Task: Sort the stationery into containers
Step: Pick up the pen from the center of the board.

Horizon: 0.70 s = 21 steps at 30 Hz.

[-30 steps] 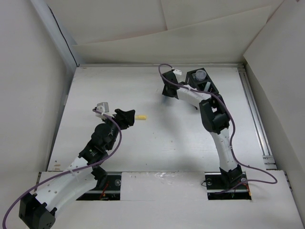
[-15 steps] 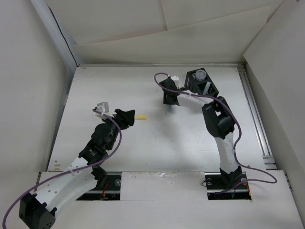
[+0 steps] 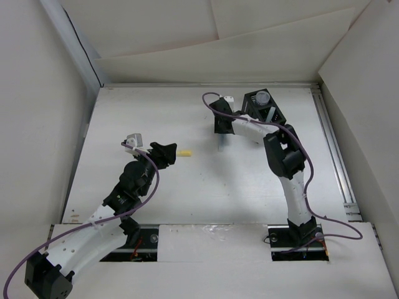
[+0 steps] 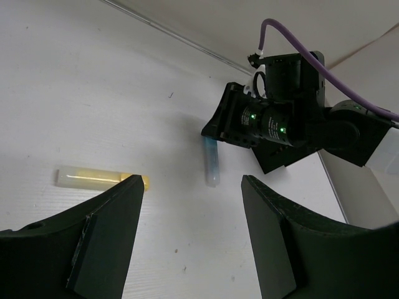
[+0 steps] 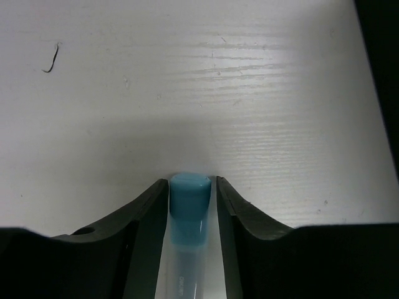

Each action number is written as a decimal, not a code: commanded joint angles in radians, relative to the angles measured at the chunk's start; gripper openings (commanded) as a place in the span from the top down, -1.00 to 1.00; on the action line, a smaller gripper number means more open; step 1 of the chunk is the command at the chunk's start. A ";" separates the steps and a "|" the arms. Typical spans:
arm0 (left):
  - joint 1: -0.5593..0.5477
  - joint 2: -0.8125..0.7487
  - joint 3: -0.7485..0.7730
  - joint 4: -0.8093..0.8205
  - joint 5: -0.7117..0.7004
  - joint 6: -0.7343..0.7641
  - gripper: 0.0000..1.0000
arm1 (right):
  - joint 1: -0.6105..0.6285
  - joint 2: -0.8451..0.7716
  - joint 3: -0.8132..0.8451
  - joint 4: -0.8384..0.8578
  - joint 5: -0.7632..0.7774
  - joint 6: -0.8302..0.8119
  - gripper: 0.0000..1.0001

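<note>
My right gripper [image 5: 191, 182] is clamped on the light blue plastic marker stick [image 5: 187, 212]. Its long axis runs in line with my fingers, with the blue capped end between the tips. Beside that arm, near the far edge towards the right corner, stands the black lattice-sided organizer box [image 3: 269, 115], a small grey cylinder [image 3: 263, 98] in one top compartment. My left gripper [image 4: 191, 182] is spread wide and empty; the yellow stick [image 4: 93, 179] lies flat just beyond it, parallel to the near edge
</note>
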 commanded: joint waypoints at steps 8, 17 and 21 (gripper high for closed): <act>0.004 -0.014 0.021 0.034 0.009 0.003 -0.21 | -0.014 -0.012 0.030 -0.003 0.002 0.010 0.68; 0.004 -0.014 0.021 0.034 0.018 0.003 -0.21 | -0.112 -0.366 -0.061 0.176 0.228 0.047 0.70; 0.004 -0.014 0.021 0.034 0.018 0.003 -0.21 | -0.227 -0.443 -0.082 0.262 0.412 0.056 0.70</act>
